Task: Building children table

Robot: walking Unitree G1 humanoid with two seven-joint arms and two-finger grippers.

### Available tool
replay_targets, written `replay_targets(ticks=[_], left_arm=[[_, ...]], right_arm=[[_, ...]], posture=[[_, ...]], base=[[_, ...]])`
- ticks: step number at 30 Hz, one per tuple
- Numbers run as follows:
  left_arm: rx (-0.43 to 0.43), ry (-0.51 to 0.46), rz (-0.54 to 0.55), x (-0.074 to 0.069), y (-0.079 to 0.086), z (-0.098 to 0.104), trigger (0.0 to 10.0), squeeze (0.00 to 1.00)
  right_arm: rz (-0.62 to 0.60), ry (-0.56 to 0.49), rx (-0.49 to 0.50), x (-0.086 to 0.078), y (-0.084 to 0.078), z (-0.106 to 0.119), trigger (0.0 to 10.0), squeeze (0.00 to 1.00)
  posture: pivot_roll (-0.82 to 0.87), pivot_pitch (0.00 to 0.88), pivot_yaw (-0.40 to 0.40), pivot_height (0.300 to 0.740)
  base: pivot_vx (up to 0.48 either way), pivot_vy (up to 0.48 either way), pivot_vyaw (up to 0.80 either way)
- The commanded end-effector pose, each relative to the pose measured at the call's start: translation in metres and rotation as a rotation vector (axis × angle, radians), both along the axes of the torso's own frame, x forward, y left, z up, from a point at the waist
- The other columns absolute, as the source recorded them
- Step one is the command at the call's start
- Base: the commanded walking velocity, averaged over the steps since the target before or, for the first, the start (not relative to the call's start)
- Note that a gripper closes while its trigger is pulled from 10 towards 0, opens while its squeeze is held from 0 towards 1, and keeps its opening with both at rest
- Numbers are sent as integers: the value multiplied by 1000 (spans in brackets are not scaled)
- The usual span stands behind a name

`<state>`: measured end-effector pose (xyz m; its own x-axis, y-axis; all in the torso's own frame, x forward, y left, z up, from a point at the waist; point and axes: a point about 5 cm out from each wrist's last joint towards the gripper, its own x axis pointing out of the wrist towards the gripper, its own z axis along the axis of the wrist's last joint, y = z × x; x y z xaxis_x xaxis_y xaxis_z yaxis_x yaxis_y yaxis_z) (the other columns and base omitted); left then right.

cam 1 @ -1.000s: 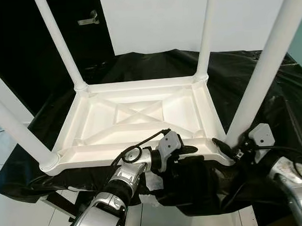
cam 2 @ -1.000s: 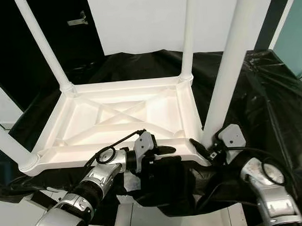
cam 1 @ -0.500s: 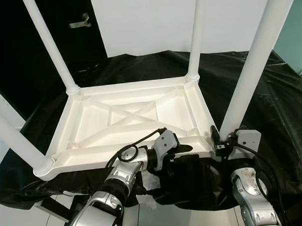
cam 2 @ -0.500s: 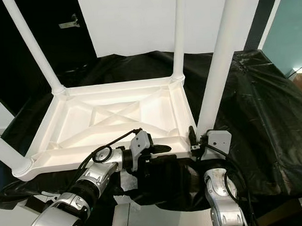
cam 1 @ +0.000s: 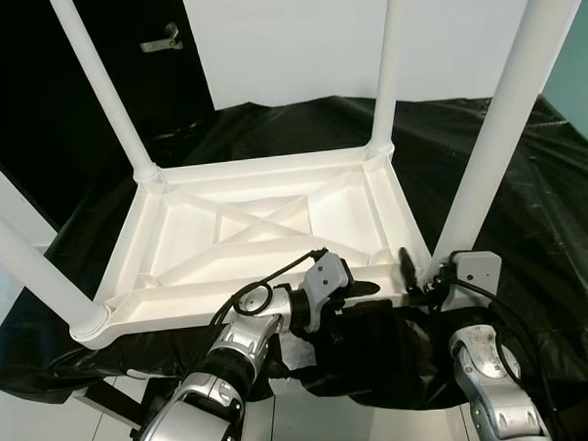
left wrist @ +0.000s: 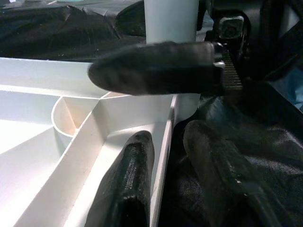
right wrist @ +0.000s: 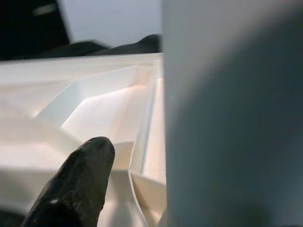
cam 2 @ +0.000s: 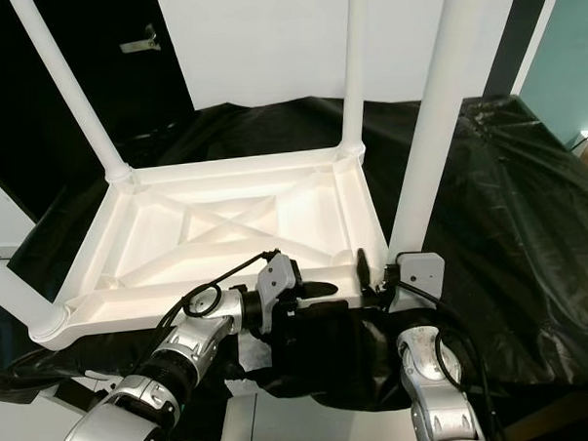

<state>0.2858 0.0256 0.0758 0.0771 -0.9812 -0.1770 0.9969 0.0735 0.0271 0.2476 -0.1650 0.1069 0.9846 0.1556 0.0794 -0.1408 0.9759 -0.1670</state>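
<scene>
One white plastic children's table (cam 1: pixel 265 227) lies upside down on a desk draped in black plastic sheeting (cam 1: pixel 527 201), its four white round legs (cam 1: pixel 108 92) standing upward. The left gripper (cam 1: pixel 367 291) straddles the table's near rim, fingers parted, one inside and one outside. The right gripper (cam 1: pixel 409 270) stands at the near right leg (cam 1: pixel 500 124); whether it grips cannot be told. A white wall (cam 1: pixel 286 35) stands behind.

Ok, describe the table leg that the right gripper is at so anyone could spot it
The white table lies upside down on black sheeting, four legs up. The leg stands at the near corner on the robot's right, with the right gripper at its base. It looks the thickest of the four legs.
</scene>
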Motion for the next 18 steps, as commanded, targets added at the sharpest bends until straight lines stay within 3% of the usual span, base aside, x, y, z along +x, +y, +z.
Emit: replay_targets(ticks=[1, 7, 11, 12, 13, 14, 18], left_arm=[[147, 160, -68, -24, 5, -40, 10000, 0], [145, 159, -81, -25, 2, -39, 10000, 0], [145, 158, -83, -25, 1, -39, 10000, 0], [145, 158, -83, -25, 1, -39, 10000, 0], [145, 158, -83, -25, 1, -39, 10000, 0], [145, 157, -82, -24, 2, -38, 10000, 0], [145, 156, -81, -24, 2, -39, 10000, 0]], right_arm=[[169, 70, -93, -1, -11, -3, 10000, 0], [361, 131, -220, 4, -37, 12, 10000, 0], [469, 176, -260, -1, -44, 17, 10000, 0], [495, 187, -273, -3, -44, 16, 4706, 0], [495, 187, -273, -3, -44, 16, 4706, 0], [518, 199, -286, -5, -45, 14, 0, 0], [550, 224, -306, -9, -47, 8, 0, 0]], posture=[[-145, 0, 38, 740], [-160, 0, 42, 740], [-159, 0, 41, 740], [-155, 0, 39, 740], [-155, 0, 39, 740], [-153, 0, 39, 740], [-149, 0, 39, 740]], base=[[0, 0, 0], [0, 0, 0], [0, 0, 0], [0, 0, 0], [0, 0, 0], [0, 0, 0], [0, 0, 0]])
